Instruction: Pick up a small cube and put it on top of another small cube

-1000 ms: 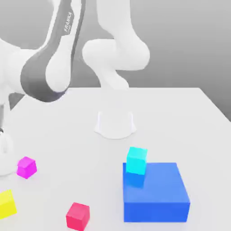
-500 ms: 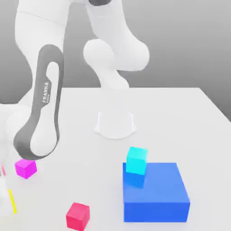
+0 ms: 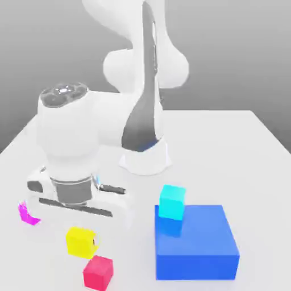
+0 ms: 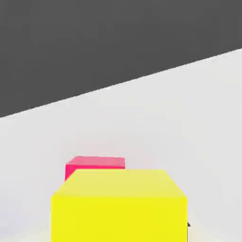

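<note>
Exterior view: the white robot arm (image 3: 136, 85) bends down over the white table (image 3: 227, 148), and its hand hangs low on the exterior view's left. Under the hand is the gripper (image 3: 81, 234), and its fingers are closed on the yellow cube (image 3: 80, 241). The yellow cube is lifted a little above the table, with a faint shadow under it. Just below it in this view, near the front edge, the red cube (image 3: 98, 272) rests on the table; the two cubes look very near, but I cannot tell if they touch. The magenta cube (image 3: 26, 215) sits at the exterior view's left, partly hidden behind the hand. On the exterior view's right stands the big blue block (image 3: 196, 241), and the cyan cube (image 3: 171, 202) stands at its back left corner, partly over the block's top. The arm's round white base (image 3: 145, 156) is behind, near the middle of the table.

Hand view: the yellow cube (image 4: 118, 208) is close to the camera, and the red cube (image 4: 94, 165) shows just beyond it, on the white table (image 4: 189, 118). A dark grey background lies past the table's edge.
</note>
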Controlling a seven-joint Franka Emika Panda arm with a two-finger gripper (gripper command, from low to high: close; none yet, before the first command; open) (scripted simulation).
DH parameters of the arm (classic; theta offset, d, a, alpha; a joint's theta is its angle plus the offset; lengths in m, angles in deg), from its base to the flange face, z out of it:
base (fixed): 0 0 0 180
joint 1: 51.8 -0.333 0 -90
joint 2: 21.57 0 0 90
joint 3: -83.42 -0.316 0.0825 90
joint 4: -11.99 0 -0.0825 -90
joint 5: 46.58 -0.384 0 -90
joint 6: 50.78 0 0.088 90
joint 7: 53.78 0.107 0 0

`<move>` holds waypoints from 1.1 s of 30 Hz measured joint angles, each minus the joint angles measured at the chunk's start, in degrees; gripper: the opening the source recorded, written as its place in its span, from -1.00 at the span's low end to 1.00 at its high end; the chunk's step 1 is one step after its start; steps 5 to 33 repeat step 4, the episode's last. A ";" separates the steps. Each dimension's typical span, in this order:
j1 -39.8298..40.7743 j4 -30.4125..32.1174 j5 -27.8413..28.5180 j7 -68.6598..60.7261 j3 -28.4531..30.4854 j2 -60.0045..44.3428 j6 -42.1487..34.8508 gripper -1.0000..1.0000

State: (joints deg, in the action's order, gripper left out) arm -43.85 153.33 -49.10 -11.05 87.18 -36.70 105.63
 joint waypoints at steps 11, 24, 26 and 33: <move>0.06 -0.05 -0.18 -0.28 -0.25 -1.52 1.46 1.00; 0.06 -0.05 -0.18 -0.28 -0.25 -1.52 1.46 1.00; 0.06 -0.05 -0.18 -0.28 -0.25 -1.52 1.46 1.00; 0.06 -0.05 -0.18 -0.28 -0.25 -1.52 1.46 1.00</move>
